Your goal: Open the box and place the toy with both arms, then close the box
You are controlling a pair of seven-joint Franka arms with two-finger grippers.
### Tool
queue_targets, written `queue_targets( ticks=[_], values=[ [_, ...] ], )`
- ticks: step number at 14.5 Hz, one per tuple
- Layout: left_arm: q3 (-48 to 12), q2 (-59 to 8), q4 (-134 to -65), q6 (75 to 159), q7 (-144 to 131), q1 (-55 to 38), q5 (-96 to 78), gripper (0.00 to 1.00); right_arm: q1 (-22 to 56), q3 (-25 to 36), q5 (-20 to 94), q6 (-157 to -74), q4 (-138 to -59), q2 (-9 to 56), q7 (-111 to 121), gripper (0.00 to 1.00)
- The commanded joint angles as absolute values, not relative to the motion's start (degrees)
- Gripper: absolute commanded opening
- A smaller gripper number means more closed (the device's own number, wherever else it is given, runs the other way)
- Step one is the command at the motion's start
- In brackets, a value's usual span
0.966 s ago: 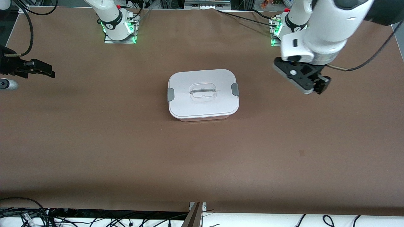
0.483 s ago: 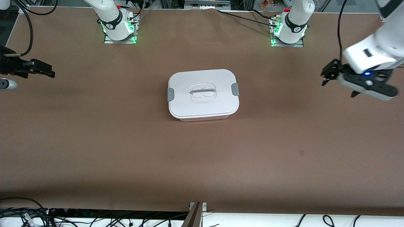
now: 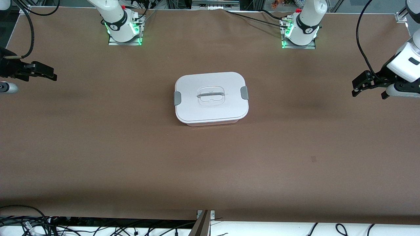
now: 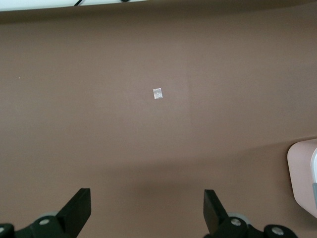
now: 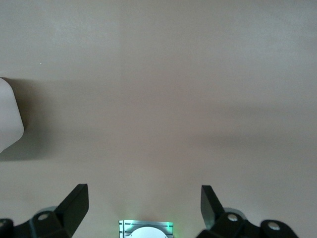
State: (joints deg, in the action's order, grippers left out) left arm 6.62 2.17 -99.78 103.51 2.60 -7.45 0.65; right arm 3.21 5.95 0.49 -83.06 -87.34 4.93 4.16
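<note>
The box point(image 3: 211, 98) stands shut in the middle of the table, its white lid on, a grey clip point(image 3: 177, 98) at each end and the clear handle point(image 3: 211, 95) in the centre. The toy is out of view. My left gripper point(image 3: 369, 91) is open and empty, high over the table at the left arm's end, well apart from the box. Its wrist view shows open fingers point(image 4: 79, 210) over bare table and a corner of the box point(image 4: 301, 173). My right gripper point(image 3: 49, 73) is open and empty at the right arm's end, where the arm waits. Its wrist view point(image 5: 143, 203) shows the box's edge point(image 5: 9, 119).
The arm bases point(image 3: 123, 28) point(image 3: 300, 30) stand along the edge of the brown table farthest from the front camera. A small mark point(image 3: 313, 159) lies on the table, also in the left wrist view point(image 4: 158, 93). Loose cables point(image 3: 29, 224) hang below the near edge.
My left arm has swung away from beside the box out to the left arm's end of the table and turned its gripper toward the box. The right arm and box have not moved.
</note>
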Motion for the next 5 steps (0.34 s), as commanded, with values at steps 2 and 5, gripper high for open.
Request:
queue_targets(
  ticks=[2,5],
  values=[
    [6.24,0.97,-95.11,97.31,1.93,-7.99,0.44,1.0,2.64,5.62,0.88,-82.62,-86.04,5.45,3.43,1.0],
    [6.24,0.53,-95.01,96.95,2.37,-8.0,0.61,1.0,2.64,5.62,0.88,-82.62,-86.04,5.45,3.43,1.0]
  ],
)
